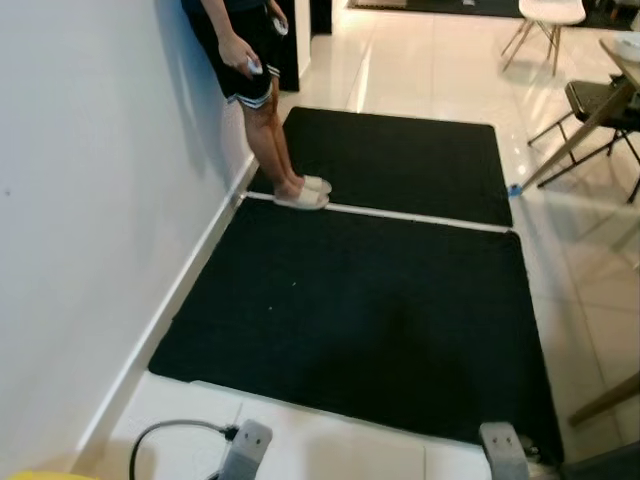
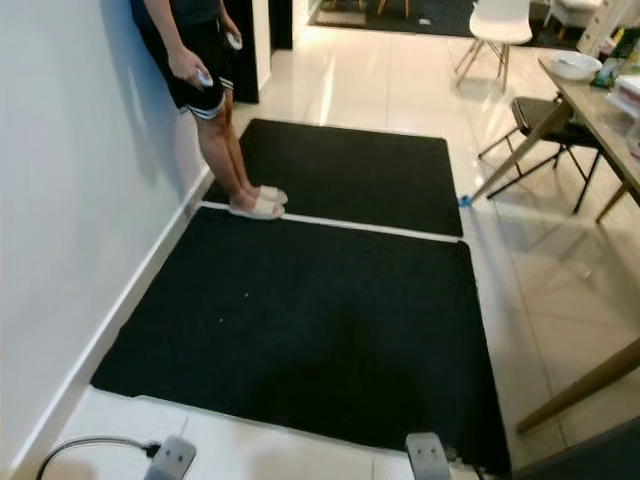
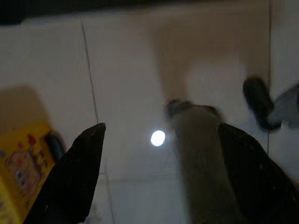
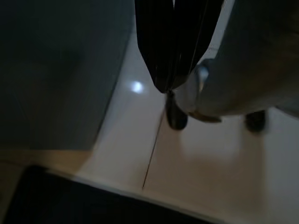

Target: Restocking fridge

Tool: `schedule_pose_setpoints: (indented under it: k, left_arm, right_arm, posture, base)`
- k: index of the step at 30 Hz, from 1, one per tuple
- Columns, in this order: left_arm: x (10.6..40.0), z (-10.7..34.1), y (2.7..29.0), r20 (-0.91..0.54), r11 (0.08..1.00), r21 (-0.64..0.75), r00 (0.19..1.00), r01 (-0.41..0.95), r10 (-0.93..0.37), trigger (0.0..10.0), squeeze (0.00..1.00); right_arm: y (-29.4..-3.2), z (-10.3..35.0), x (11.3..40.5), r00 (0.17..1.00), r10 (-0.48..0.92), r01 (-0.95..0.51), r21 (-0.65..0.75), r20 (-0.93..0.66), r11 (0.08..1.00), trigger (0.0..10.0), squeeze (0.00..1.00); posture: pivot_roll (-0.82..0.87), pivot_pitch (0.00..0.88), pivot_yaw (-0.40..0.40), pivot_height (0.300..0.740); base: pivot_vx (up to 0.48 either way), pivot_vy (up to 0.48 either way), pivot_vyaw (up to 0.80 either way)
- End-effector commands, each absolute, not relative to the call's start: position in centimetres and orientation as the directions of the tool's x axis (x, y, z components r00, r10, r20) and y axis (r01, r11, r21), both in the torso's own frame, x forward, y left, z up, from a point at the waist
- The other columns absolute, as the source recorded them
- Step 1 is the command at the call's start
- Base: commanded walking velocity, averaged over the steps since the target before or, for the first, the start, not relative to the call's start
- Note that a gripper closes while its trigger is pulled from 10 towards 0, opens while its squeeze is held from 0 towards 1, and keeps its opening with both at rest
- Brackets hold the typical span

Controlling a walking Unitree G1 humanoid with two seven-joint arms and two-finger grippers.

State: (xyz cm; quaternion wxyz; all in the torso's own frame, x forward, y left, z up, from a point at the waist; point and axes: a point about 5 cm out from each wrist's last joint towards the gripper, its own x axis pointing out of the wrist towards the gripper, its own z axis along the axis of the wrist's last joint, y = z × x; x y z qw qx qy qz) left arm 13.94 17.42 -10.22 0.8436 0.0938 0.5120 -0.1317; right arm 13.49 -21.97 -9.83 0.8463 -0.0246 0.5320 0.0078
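Left gripper (image 3: 159, 186) hangs low over pale floor tile, its two black fingers (image 3: 70, 177) spread well apart with nothing between them, and that reads as an arm simply carried along while the robot walks. Right gripper (image 4: 170, 70) does the same on the other side, its fingers pressed together into one dark point aimed at the floor, holding nothing.

Beside the left gripper, a yellow printed package (image 3: 18, 172) sits close by, whether on the floor or carried on the robot I can't tell. It may be stock for the fridge, but that's a guess. No fridge anywhere ahead, so the restocking hasn't really started; my call is we're in transit.

Up front, two black mats (image 1: 350, 320) lie end to end on glossy cream tile, a white seam between them. At eleven o'clock a person (image 1: 262, 110) in shorts and white slippers stands on the far mat against the white wall (image 1: 80, 220), small controllers in both hands. At two o'clock, a wooden table (image 2: 590, 100) with a dark chair (image 2: 545, 125); at one o'clock, a white chair (image 2: 497, 25).
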Motion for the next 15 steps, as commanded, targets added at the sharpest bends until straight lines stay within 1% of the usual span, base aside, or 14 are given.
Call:
schedule_pose_setpoints:
  k: [1, 4, 14, 15]
  left_arm:
    - [13.09, -10.49, 17.87, -0.904, 0.951, 0.022, 0.412, 0.310, -0.113, 10.0, 0.00]
    - [13.12, -10.49, 17.85, -0.903, 0.951, 0.021, 0.413, 0.310, -0.114, 10.0, 0.00]
    - [13.05, -10.51, 17.78, -0.904, 0.950, 0.018, 0.412, 0.310, -0.117, 10.0, 0.00]
    - [13.04, -10.51, 17.78, -0.904, 0.950, 0.018, 0.412, 0.311, -0.118, 10.0, 0.00]
  right_arm:
    - [-21.37, -9.80, 13.89, 0.443, 0.000, -0.045, -0.023, -0.897, 0.999, 10.0, 0.00]
    - [-21.35, -9.78, 13.95, 0.443, 0.000, -0.047, -0.023, -0.896, 0.999, 10.0, 0.00]
    - [-21.31, -9.75, 14.05, 0.445, 0.005, -0.049, -0.019, -0.896, 0.999, 10.0, 0.00]
    - [-21.32, -9.74, 14.08, 0.445, 0.002, -0.048, -0.021, -0.895, 0.999, 10.0, 0.00]
  posture:
    - [-0.04, 0.004, -0.020, 0.740]
    - [-0.04, 0.003, -0.019, 0.740]
    - [-0.04, 0.006, -0.019, 0.740]
    - [-0.04, 0.007, -0.022, 0.740]
  base:
    - [0.300, 0.000, 0.00]
    - [0.303, 0.000, 0.00]
    - [0.303, 0.000, -0.80]
    - [0.304, 0.000, 0.00]
